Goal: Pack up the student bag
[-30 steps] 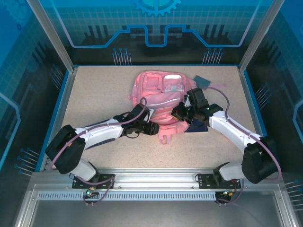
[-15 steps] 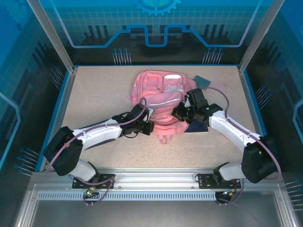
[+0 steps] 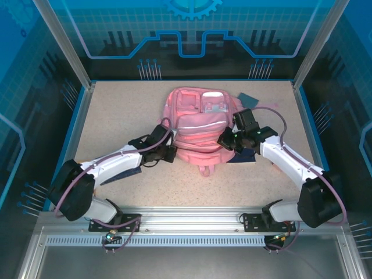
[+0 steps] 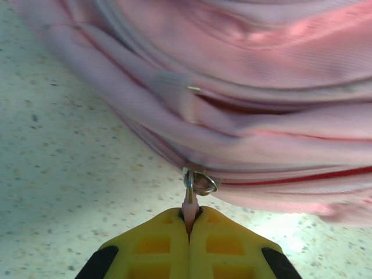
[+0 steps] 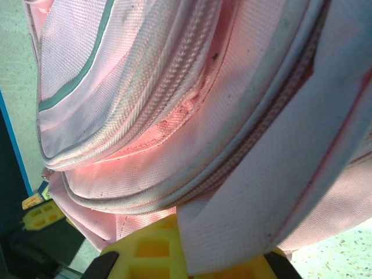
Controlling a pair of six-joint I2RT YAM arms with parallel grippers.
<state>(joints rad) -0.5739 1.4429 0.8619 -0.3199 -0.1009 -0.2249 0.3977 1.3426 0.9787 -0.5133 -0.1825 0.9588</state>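
The left gripper is pressing its yellow jaws fully together on a thin pink zip pull, which is sticking up from between the tips. Just past the tips, a small metal ring is linking that pull to the zip line of the student bag. The bag's soft pink folds and dark red seam are bulging away beyond the jaws, over the speckled table.

The right gripper is squeezing shut on a broad band of the bag's pink weave. A ribbed zip coil is running off across the fabric beyond that band.

From above, the bag is between the two pairs of jaws and touching both. White patches on its far part are showing print too small to read. A dark blue book is lying just beside the right jaws.
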